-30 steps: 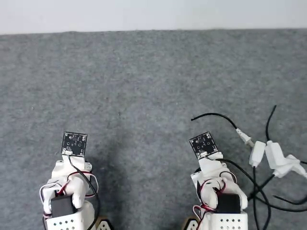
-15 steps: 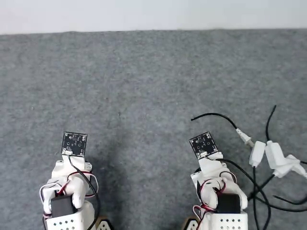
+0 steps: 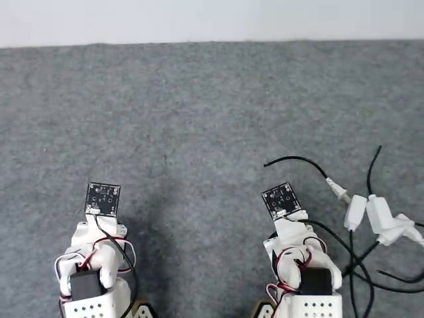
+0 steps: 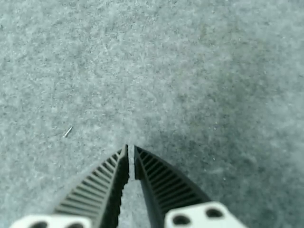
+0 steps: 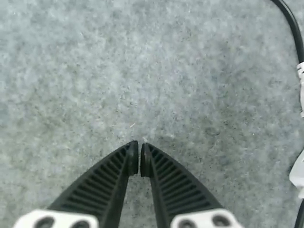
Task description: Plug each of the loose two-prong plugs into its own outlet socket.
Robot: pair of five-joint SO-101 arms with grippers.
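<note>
High view: white plastic two-prong plugs (image 3: 356,212) on black cords (image 3: 298,158) by the bench's (image 3: 199,99) right edge, likely light, rigid, slick; pinch the bodies' flat sides. Both jaws closed, empty.

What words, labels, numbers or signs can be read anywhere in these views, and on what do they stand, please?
No text can be read.
On the left arm's camera board: tiny pale marks, too small to read.
On the right arm's camera board: the same, too small to read.
On the white plugs: no print can be made out.
</note>
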